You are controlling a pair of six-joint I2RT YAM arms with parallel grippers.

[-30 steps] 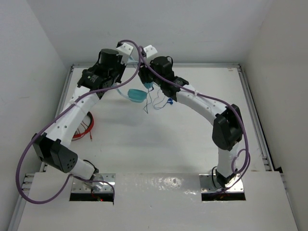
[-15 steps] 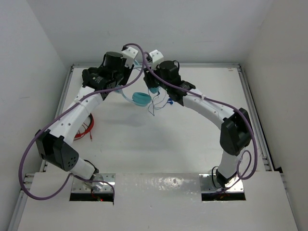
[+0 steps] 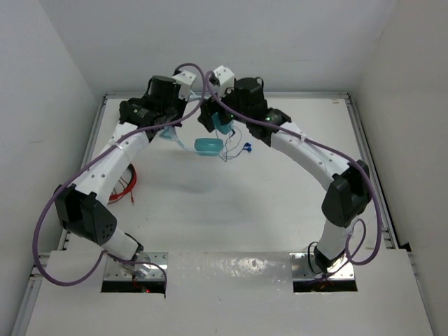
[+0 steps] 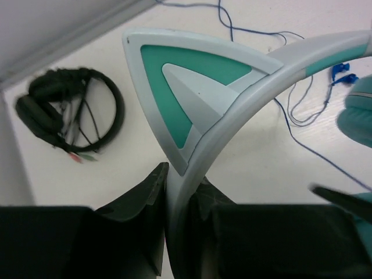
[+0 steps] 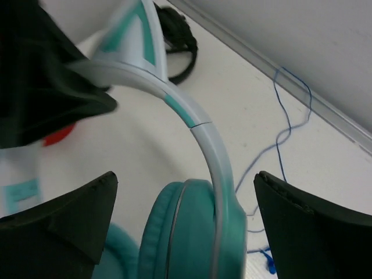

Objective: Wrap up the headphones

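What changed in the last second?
The right gripper opened its jaws and let go of the headphones; the headband now passes loose between them. Its elbow swung right, toward the near edge. The hanging cup drifted slightly right. Unchanged: left gripper clamped on the headband, red cable bundle lying on the left.

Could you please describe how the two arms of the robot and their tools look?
Both the left arm and the right arm have white tube-like links with black blocky joints, and a purple cable runs loosely along each. The left tool and the right tool have black wedge-shaped fingers. Each base sits on a shiny metal plate.
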